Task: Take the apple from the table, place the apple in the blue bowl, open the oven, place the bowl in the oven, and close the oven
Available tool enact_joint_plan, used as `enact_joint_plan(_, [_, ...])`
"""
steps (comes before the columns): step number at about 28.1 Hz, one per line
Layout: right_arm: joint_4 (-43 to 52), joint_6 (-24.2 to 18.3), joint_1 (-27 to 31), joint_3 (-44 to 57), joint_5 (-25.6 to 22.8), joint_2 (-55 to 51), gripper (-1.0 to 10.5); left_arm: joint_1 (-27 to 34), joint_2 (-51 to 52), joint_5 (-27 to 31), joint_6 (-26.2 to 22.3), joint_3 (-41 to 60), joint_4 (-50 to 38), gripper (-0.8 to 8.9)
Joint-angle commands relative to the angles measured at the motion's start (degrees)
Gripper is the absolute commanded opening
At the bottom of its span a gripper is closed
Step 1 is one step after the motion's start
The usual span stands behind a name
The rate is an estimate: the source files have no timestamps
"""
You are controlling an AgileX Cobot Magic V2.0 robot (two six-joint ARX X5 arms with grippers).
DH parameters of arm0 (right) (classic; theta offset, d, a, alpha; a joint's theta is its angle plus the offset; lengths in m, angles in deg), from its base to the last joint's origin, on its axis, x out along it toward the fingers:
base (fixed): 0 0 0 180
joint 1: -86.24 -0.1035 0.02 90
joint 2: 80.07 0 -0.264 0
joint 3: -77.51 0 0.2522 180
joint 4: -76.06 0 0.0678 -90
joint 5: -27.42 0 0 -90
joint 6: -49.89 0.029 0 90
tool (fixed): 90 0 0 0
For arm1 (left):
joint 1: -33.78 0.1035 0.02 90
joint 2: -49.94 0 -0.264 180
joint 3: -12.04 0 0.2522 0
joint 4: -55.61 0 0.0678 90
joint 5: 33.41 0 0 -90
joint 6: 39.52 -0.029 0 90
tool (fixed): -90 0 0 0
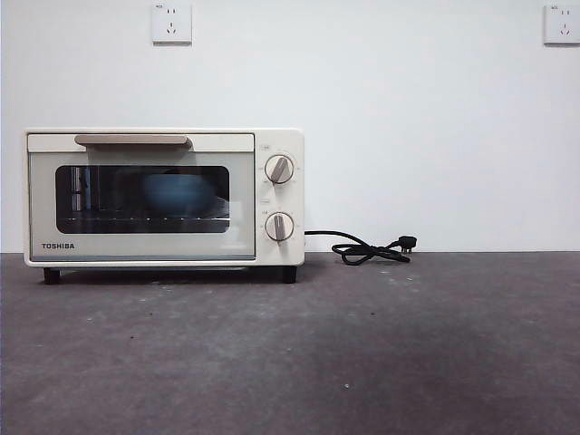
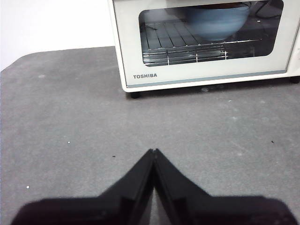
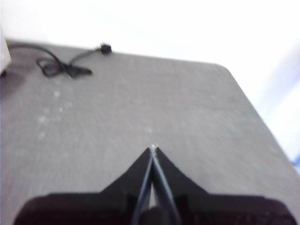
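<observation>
The cream-white oven (image 1: 163, 198) stands at the left of the table (image 1: 362, 353) with its dark glass door closed. Through the glass the blue bowl (image 1: 177, 193) rests on the wire rack, also visible in the left wrist view as the blue bowl (image 2: 216, 21) inside the oven (image 2: 206, 77). The apple is hidden from view. My left gripper (image 2: 153, 151) is shut and empty, held back over the bare table in front of the oven. My right gripper (image 3: 153, 147) is shut and empty over the table's right part. Neither arm appears in the front view.
The oven's black cord and plug (image 1: 372, 247) lie coiled on the table to the right of the oven, also in the right wrist view (image 3: 63, 65). Two wall sockets (image 1: 171, 23) sit high on the white wall behind.
</observation>
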Motion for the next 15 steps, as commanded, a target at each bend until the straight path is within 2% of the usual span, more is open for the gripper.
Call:
enact_joint_plan(1, [8.79,0.87,0.48,9.57,1.99,-3.63,0.0,0.17,-0.02,0.17,-0.61,0.61,-0.39,-0.03])
enact_joint_plan(7, [20.33,7.89,0.48,24.79,1.79,-11.76,0.0,0.17,-0.02,0.17,-0.61,0.61,-0.39,-0.03])
enact_joint_plan(13, [20.68,10.62,0.48,33.48,1.68,-21.44,0.0,0.17,-0.42,0.17,-0.61,0.61,-0.39,-0.03])
enact_joint_plan(15, [18.27,10.78,0.42,33.46,1.01,-21.49,0.0,0.17,-0.66,0.17,-0.61,0.61,-0.42,-0.03])
